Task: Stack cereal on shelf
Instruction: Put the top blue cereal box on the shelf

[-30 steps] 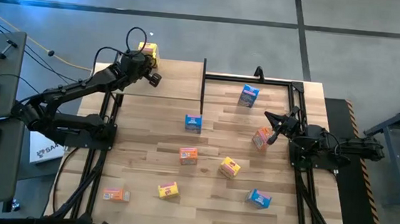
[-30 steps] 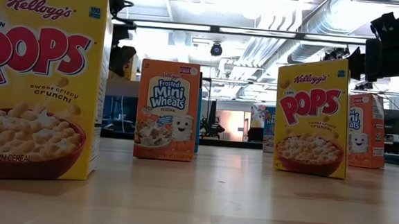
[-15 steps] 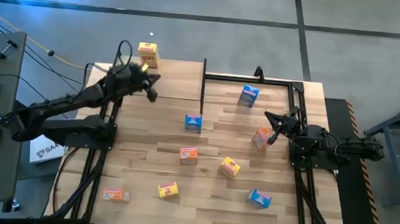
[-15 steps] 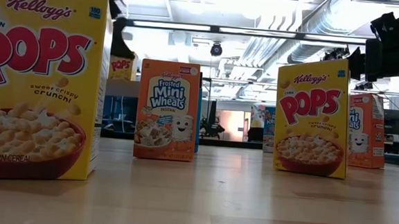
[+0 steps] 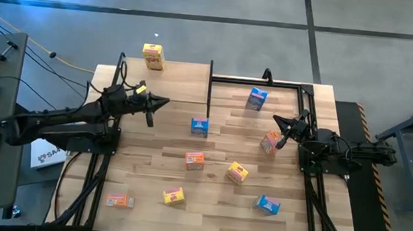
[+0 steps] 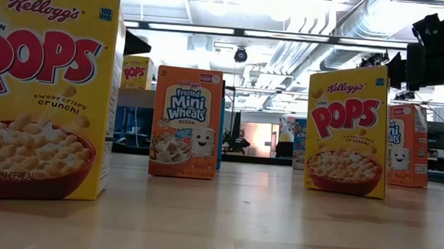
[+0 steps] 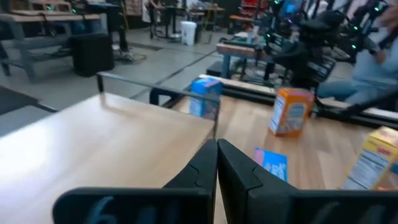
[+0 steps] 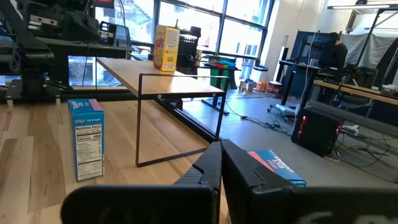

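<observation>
A yellow cereal box (image 5: 152, 56) (image 8: 166, 48) stands upright on the far edge of the shelf (image 5: 176, 83), a light board on thin black posts (image 8: 155, 71). My left gripper (image 5: 165, 102) (image 7: 216, 149) is shut and empty. It points level over the shelf's near edge, well short of that box. Several more cereal boxes sit on the tabletop, among them a blue one (image 5: 200, 127), an orange one (image 5: 194, 159) and a yellow one (image 5: 237, 172). My right gripper (image 5: 276, 121) (image 8: 219, 149) waits shut at the table's right, beside an orange box (image 5: 269, 142).
More boxes are spread over the near half of the table: yellow (image 5: 173, 196), orange (image 5: 118, 200) and blue (image 5: 267, 204). Another blue box (image 5: 256, 98) is at the far right. The shelf's black frame (image 5: 210, 83) rises mid-table. The shelf board (image 7: 112, 143) is bare near my left gripper.
My left gripper has drawn back from the yellow box on the shelf toward the table's near edge. It has risen a little and tipped up from pointing down to about level. The yellow box still stands on the shelf's far edge.
</observation>
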Tool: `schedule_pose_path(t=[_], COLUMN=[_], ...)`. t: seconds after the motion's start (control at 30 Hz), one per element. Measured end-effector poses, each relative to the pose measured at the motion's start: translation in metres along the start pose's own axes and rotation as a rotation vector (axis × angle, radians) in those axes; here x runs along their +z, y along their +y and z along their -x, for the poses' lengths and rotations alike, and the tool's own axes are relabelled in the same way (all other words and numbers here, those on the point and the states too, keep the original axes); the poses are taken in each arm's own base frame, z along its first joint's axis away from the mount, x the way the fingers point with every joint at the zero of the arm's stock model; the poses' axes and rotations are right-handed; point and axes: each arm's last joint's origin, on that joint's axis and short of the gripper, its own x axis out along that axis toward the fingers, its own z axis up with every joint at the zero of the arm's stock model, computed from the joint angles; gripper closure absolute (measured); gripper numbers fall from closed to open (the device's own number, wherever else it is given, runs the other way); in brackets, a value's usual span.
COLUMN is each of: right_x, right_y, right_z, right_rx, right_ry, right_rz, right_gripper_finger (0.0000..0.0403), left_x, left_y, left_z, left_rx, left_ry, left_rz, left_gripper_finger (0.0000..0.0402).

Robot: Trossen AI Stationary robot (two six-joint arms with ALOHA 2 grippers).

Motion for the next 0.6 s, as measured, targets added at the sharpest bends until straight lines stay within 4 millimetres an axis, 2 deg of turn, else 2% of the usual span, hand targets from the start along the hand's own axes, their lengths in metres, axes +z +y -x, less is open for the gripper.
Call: schedule_pose_path(t=[0.23, 0.43, 0.6], right_x=[0.000, 0.001, 0.015], right_y=[0.000, 0.000, 0.000], right_z=[0.000, 0.000, 0.001], right_rx=[0.000, 0.006, 0.091], right_ry=[-0.001, -0.015, -0.171], right_rz=[0.000, -0.006, 0.040], right_gripper_finger=[0.0402, 0.0402, 0.0402], left_x=[-0.008, -0.019, -0.020], left_y=[-0.009, -0.009, -0.009], left_z=[0.002, 0.005, 0.005], left_rx=[-0.150, -0.196, -0.195], left_ry=[-0.097, -0.150, -0.148], left_rz=[-0.027, -0.065, -0.067], left_gripper_finger=[0.0399, 0.0399, 0.0399])
